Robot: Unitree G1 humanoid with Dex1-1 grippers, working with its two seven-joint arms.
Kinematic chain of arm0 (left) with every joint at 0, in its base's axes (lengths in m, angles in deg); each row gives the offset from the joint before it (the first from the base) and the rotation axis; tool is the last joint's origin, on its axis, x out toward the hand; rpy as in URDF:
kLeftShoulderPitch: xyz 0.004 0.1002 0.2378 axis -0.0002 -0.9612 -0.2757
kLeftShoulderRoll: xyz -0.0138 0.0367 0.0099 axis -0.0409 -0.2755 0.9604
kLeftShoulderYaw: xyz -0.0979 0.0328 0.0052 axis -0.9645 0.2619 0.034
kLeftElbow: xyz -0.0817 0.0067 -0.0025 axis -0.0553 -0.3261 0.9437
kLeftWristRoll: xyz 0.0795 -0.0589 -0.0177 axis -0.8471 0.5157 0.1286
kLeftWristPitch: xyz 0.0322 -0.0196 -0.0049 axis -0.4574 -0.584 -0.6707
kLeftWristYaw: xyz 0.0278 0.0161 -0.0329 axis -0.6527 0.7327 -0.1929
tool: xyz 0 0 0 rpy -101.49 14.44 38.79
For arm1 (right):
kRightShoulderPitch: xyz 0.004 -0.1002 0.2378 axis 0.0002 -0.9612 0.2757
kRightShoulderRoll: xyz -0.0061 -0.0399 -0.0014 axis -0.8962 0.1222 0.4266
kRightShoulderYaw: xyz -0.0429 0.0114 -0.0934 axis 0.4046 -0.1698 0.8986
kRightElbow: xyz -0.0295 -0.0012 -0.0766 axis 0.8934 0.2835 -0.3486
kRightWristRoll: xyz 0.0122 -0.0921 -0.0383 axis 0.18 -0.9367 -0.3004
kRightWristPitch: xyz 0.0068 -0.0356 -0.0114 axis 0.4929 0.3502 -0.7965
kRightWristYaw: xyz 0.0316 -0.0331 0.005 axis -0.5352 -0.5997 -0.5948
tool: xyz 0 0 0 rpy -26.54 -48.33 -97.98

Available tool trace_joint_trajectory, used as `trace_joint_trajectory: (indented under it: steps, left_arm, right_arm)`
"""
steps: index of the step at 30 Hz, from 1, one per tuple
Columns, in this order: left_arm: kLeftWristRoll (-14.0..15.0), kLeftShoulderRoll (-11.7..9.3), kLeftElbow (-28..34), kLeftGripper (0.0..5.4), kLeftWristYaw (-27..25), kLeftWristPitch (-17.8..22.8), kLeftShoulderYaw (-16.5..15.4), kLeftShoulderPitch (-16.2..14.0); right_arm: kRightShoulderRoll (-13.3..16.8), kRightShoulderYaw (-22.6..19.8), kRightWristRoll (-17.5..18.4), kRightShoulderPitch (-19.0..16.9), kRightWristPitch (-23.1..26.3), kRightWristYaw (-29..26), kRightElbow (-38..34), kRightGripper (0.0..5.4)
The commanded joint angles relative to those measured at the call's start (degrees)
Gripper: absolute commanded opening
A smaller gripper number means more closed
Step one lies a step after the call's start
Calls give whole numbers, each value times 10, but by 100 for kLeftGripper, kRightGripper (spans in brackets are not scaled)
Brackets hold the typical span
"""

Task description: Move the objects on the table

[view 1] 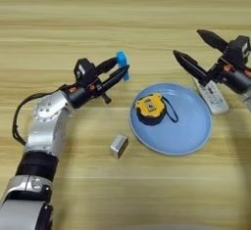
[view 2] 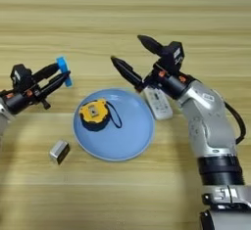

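Note:
My left gripper [view 1: 121,67] is shut on the small bright blue bar [view 1: 121,60], held above the table [view 1: 122,9] just left of a blue plate. My right gripper [view 2: 128,53] stands open, its two black fingers spread wide above the bare table behind the plate. The white remote control [view 2: 159,103] lies flat on the wood right beside the plate, below the right fingers, partly covered by the wrist.
The blue plate [view 2: 122,141] sits mid-table and holds a yellow and black tape measure [view 2: 94,113]. A small silver metal block [view 2: 59,151] lies on the wood at the plate's lower left.

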Motion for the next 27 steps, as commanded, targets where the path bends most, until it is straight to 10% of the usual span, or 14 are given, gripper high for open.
trace_joint_trajectory:
  steps: [1,27]
  left_arm:
    - [-24,-18,-17,142,9,0,7,19]
    - [-80,-31,-62,142,3,35,70,-18]
  right_arm:
    - [-5,-4,-22,19,-24,15,26,540]
    - [-17,-18,-60,57,-76,72,114,540]
